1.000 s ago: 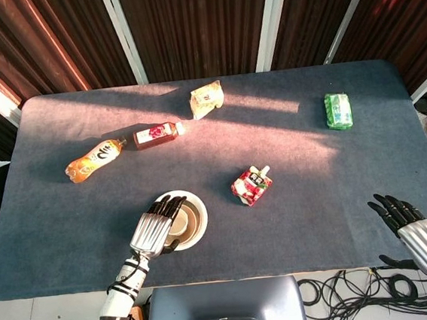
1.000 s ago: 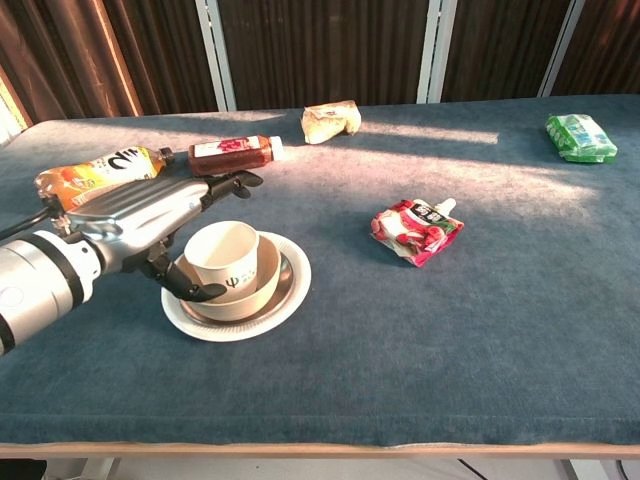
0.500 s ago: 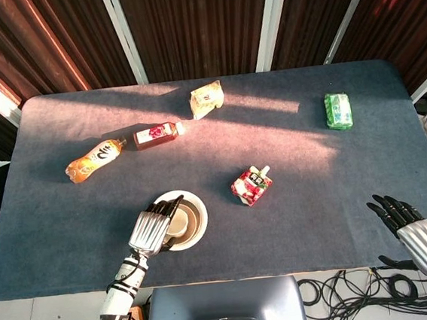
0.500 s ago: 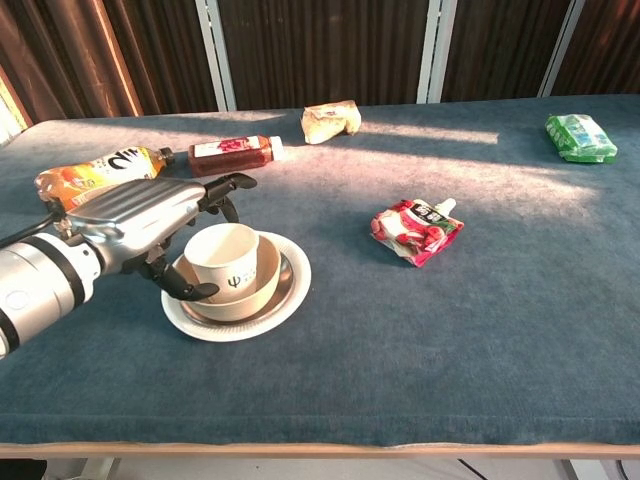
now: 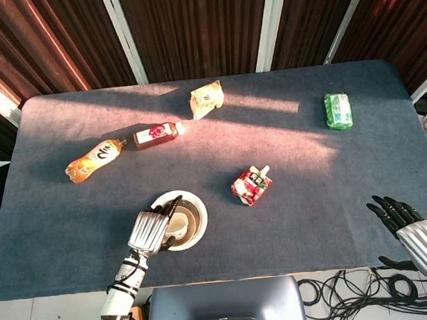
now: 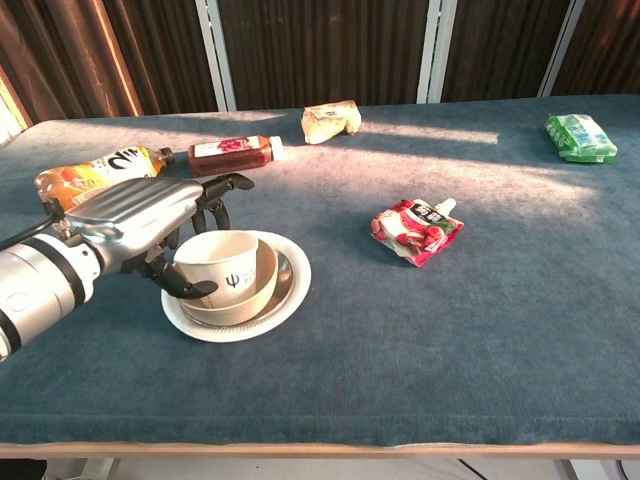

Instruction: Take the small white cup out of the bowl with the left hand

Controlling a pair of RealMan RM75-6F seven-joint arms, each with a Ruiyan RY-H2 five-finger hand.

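My left hand (image 6: 135,222) has its fingers (image 6: 215,186) curled over the far rim and the thumb against the near wall of the small white cup (image 6: 222,263), a squat paper cup with a dark mark on its side, tilted toward me and still inside the bowl (image 6: 262,283). My right hand (image 5: 417,233) hovers off the table's (image 5: 317,218) near corner, fingers spread on nothing. On the table I count one bowl, one cup, two bottles (image 5: 94,158) (image 5: 157,134), and three pouches: red (image 5: 251,185), green (image 5: 337,110), cream (image 5: 207,98).

Lab: draped table (image 5: 70,242), floor cables (image 5: 347,287)
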